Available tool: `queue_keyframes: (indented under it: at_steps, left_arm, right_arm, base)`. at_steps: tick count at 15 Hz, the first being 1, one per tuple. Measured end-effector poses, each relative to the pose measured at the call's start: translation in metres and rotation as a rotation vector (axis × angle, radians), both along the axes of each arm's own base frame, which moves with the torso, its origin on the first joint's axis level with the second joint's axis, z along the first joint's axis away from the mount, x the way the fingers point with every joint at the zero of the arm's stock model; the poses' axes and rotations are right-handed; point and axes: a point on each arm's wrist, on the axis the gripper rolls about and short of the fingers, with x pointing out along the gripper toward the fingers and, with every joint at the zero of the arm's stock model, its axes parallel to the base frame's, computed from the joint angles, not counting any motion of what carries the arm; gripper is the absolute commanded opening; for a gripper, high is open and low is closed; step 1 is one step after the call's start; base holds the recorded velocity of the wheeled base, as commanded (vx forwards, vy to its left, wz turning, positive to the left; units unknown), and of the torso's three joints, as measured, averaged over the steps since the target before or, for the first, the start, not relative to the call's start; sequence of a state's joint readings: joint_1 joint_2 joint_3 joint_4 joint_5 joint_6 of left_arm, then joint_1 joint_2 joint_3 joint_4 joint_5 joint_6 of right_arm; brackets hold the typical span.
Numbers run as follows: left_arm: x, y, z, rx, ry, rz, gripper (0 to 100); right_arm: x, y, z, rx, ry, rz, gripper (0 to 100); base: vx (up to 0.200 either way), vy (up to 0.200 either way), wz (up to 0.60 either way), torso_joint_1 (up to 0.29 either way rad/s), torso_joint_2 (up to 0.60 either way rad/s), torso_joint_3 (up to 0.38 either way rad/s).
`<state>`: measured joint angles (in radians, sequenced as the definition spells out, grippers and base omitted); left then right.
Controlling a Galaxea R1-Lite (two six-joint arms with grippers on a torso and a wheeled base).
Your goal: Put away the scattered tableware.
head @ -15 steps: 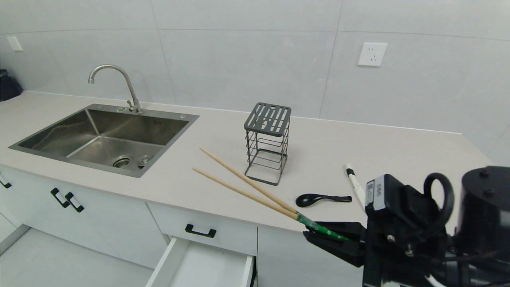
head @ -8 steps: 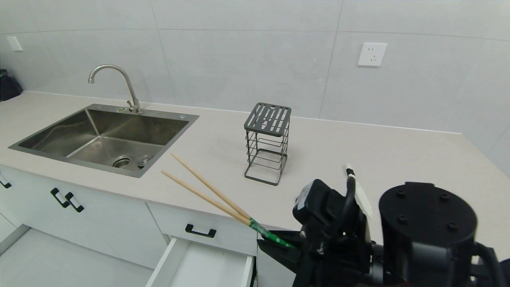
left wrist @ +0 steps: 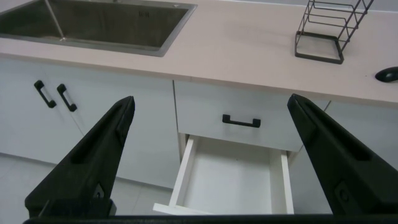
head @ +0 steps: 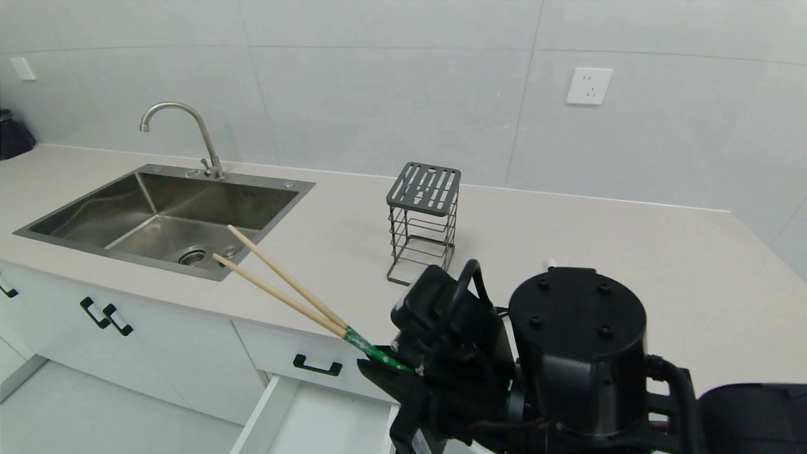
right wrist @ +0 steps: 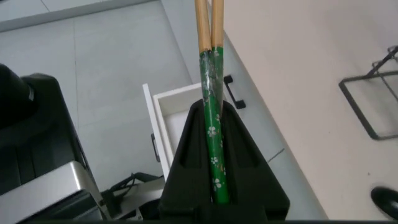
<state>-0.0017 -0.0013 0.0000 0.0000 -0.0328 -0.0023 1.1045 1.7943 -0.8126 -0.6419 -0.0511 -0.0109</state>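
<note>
- Pale kitchen counter [head: 599,239] is running beneath a grey tiled wall, with white cabinets below it.
- Right gripper [head: 384,367], nearest the camera and at the counter's front edge, is clamping the green-patterned ends of the chopsticks [head: 284,291].
- Chopsticks are hanging in the air, long axis slanting away and towards the robot's left. Their bare wooden tips are pointing at the sink [head: 82,217] and, in the head view, overlapping its near rim.
- Left gripper [left wrist: 210,101] is hovering with fingers spread wide, holding nothing, and facing the drawer [left wrist: 184,171], which is standing pulled out under the counter.
- Black spoon [left wrist: 387,74] is lying on the counter near the wire rack [head: 422,227].
- Wire rack is standing upright mid-counter, apart from the chopsticks, its slotted top facing up.
- Faucet [head: 189,129] is arching over the sink's back rim, and a wall socket [head: 589,85] is sitting on the tiles behind.
</note>
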Motion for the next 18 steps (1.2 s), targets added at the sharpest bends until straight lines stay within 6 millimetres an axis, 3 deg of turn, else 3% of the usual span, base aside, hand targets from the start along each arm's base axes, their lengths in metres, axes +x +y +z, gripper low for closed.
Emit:
queue_keyframes:
  at_steps: [5, 11, 15, 18]
  left_arm:
    - [0.0, 0.0, 0.0, 0.0, 0.0, 0.0, 100]
    - [0.0, 0.0, 0.0, 0.0, 0.0, 0.0, 100]
    - [0.0, 0.0, 0.0, 0.0, 0.0, 0.0, 100]
    - [0.0, 0.0, 0.0, 0.0, 0.0, 0.0, 100]
  right_arm:
    - [0.011, 0.03, 0.026, -0.022, -0.087, -0.076, 0]
    - [-0.007, 0.011, -0.029, -0.221, -0.103, -0.024, 0]
    - [-0.014, 0.007, -0.036, -0.253, -0.113, 0.002, 0]
    - [-0.02, 0.011, -0.038, -0.259, -0.116, 0.023, 0]
  base:
    - [0.0, 0.0, 0.0, 0.0, 0.0, 0.0]
    - [0.0, 0.0, 0.0, -0.037, 0.07, 0.038]
    - [0.0, 0.0, 0.0, -0.098, 0.2, 0.099]
    - [0.0, 0.0, 0.6, -0.009, 0.03, 0.015]
